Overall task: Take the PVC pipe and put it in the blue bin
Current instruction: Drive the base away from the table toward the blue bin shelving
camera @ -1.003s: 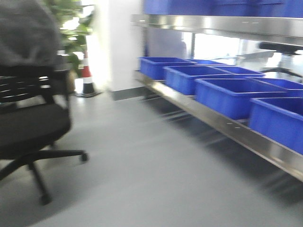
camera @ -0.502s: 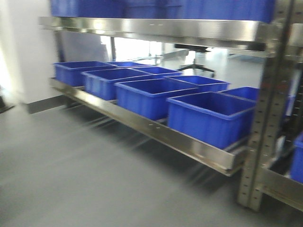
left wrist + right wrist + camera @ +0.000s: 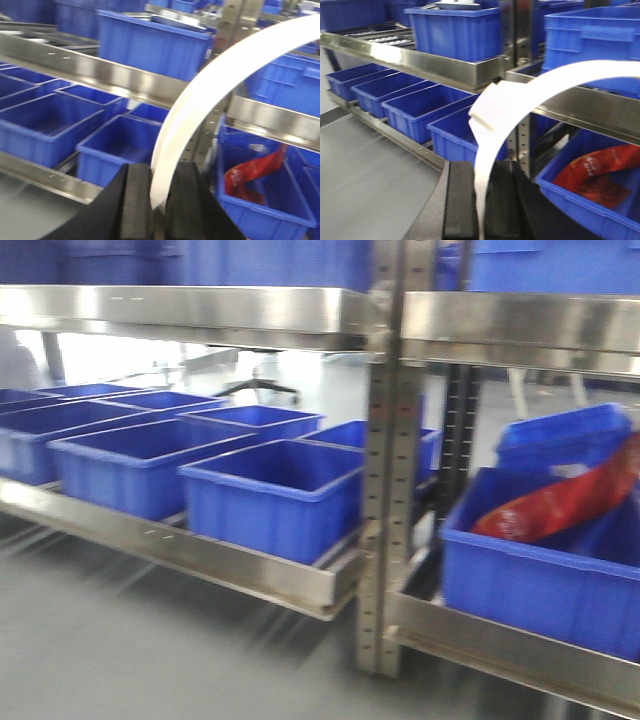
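Note:
A white curved PVC pipe [image 3: 200, 100] rises from between the black fingers [image 3: 136, 200] of my left gripper [image 3: 159, 175], which is shut on it, and arcs up to the right. My right gripper [image 3: 482, 172] is shut on a white curved PVC pipe [image 3: 530, 90] too, with a joint piece [image 3: 485, 110] above the jaws. Whether this is one pipe or two cannot be told. Several blue bins line the lower shelf; the nearest open blue bin [image 3: 270, 495] stands left of the post. Neither gripper appears in the front view.
A steel rack upright [image 3: 385, 490] divides the shelving. To its right, a blue bin [image 3: 530, 585] holds a red bag [image 3: 560, 502]. A steel upper shelf [image 3: 200, 312] carries more blue bins. Grey floor [image 3: 120, 650] lies in front of the rack.
The front view has swung right along the rack: the office chair and traffic cone left the frame, and the upright post and the bin with the red bag came in.

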Action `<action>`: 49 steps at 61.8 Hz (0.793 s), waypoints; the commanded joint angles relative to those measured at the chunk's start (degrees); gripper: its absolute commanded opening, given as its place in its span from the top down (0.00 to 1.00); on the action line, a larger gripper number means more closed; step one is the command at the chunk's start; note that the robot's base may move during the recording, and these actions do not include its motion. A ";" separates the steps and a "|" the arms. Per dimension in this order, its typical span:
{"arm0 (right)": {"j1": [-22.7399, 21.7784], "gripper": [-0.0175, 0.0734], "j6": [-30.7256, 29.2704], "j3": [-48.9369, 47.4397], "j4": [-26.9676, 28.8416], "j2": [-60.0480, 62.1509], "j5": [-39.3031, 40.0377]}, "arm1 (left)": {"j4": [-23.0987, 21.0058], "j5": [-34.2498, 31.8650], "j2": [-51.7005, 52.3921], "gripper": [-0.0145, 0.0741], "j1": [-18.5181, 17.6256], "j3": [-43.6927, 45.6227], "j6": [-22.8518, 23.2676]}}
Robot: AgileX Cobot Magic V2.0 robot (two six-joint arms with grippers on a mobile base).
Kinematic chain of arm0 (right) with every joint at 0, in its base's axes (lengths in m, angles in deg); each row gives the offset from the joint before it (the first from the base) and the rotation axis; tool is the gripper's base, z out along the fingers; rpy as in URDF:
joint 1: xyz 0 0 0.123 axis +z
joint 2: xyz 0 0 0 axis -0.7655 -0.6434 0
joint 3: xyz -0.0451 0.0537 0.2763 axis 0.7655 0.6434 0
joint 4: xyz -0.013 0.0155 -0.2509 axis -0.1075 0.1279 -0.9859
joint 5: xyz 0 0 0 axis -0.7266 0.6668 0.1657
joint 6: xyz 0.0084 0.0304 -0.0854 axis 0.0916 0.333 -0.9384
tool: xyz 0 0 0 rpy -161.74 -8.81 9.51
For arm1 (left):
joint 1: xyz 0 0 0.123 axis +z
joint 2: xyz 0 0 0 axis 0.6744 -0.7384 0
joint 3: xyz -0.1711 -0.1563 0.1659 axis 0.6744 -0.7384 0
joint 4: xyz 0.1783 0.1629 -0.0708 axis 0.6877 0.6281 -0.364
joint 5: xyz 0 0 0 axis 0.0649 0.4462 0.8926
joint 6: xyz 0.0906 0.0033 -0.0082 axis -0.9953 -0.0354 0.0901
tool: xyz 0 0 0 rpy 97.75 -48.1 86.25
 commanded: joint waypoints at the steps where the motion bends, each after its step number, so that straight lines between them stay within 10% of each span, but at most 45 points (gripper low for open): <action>1: -0.04 0.99 -0.16 -0.12 -0.66 0.38 1.41 | -0.14 -1.63 0.14 0.96 0.13 0.04 0.06; 49: -0.04 0.99 -0.16 -0.12 -0.66 0.38 1.41 | -0.14 -1.63 0.14 0.96 0.13 0.04 0.06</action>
